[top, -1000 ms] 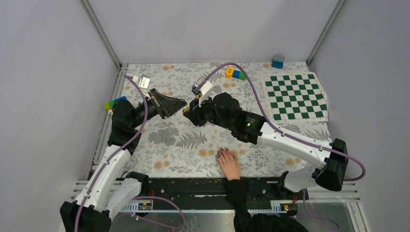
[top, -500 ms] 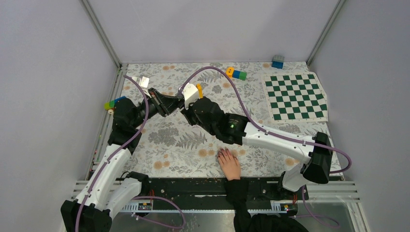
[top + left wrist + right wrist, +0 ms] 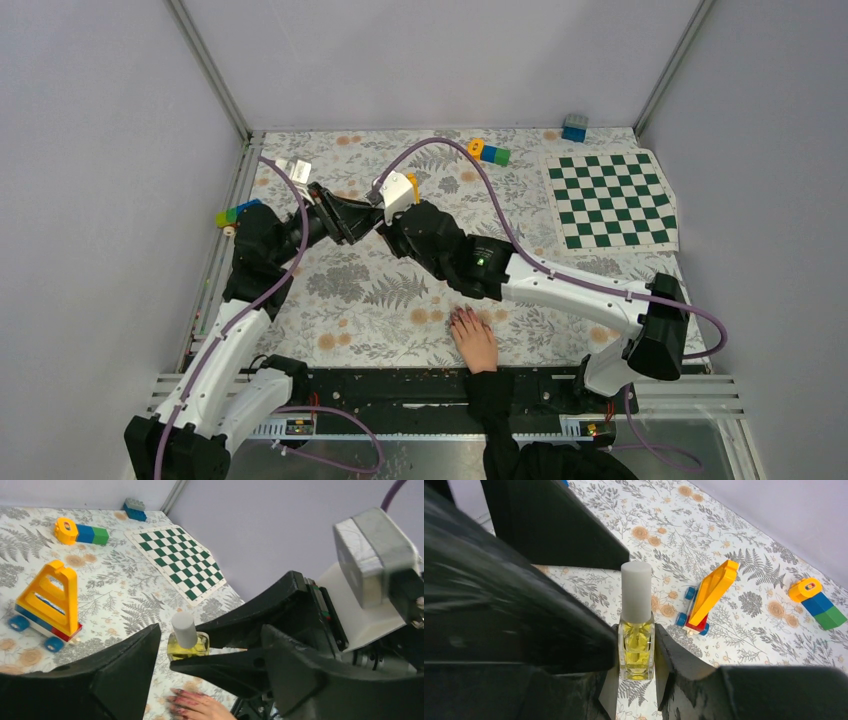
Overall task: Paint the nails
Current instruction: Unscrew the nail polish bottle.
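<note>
Our right end effector (image 3: pixel 636 672) grips the polish bottle (image 3: pixel 636 652), and our left end effector (image 3: pixel 210 640) stands wide about its white cap (image 3: pixel 184 628). We see the nails (image 3: pixel 460 318) at the tabletop's (image 3: pixel 330 290) near edge.

1. Light falls evenly from overhead. The pale walls and the patterned worktop (image 3: pixel 400 290) are bright, with no hard glare.
2. Shadows are soft and faint, lying just under the arms in the top view.
3. In the left wrist view, the left claw (image 3: pixel 210 642) is dark, almost featureless and slightly soft. The checkered mat (image 3: pixel 175 560) behind is crisp.
4. In the right wrist view, the bottle (image 3: pixel 636 625) is sharp and its yellow liquid is lit through. The left claw (image 3: pixel 636 665) is blurred black close to the lens.
5. The frame posts lean outward at the edges of the top view.
</note>
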Motion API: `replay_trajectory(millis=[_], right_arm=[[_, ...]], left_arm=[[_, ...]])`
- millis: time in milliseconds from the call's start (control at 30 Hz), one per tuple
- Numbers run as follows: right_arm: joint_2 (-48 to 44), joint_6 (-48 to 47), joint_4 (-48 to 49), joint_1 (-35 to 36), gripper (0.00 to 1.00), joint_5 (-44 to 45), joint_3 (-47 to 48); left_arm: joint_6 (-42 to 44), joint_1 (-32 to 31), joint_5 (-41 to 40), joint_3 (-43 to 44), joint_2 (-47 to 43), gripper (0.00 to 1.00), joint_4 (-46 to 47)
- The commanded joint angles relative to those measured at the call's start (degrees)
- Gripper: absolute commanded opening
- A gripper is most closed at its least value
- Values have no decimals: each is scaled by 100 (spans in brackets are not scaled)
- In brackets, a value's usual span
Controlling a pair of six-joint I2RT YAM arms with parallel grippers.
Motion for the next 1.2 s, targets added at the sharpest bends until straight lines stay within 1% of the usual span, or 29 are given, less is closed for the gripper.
replay_trajectory(millis=[0, 33, 67, 200, 300, 433, 500, 600, 700, 767, 833, 900, 1000, 1167], right_arm=[[-311, 76, 565, -101, 0, 425, -55], [-349, 67, 542, -100, 0, 443, -83], [-392, 64, 538, -102, 0, 474, -125], [-575, 119, 531, -130, 0, 457, -303], [-753, 459, 489, -278, 0, 57, -417], [-913, 998, 315, -703, 0, -1094, -484], [-1013, 1074, 364, -858, 0, -1698, -577], [-1110, 1243, 365, -1140, 0, -2878, -601], [-1186, 1516, 467, -1515, 0, -4148, -627], [-1231, 1669, 588, -1684, 0, -4968, -669], [-1260, 1862, 854, -1830, 0, -5667, -743], [-1281, 2098, 1144, -1950, 0, -6272, -820], [-1303, 2410, 1569, -2036, 0, -6918, -963], [-1221, 2734, 2078, -2044, 0, -7638, -1049]], left_arm=[[15, -114, 621, 163, -371, 88, 213], [41, -108, 557, 169, -402, 93, 159], [87, -106, 469, 170, -433, 95, 91], [267, -95, 158, 158, -566, 98, -137], [370, -80, -79, 171, -638, 98, -314], [422, -62, -163, 132, -728, 99, -295], [431, -53, -109, 123, -755, 99, -237], [413, -53, 121, 114, -765, 99, -42], [220, -46, 543, 73, -694, 99, 362], [-18, -44, 931, 25, -617, 99, 839], [-297, -33, 1152, -39, -529, 99, 1251], [-471, -26, 1277, -73, -465, 99, 1464], [-503, -24, 1285, -58, -403, 99, 1429], [-518, -26, 1371, -10, -335, 99, 1416]])
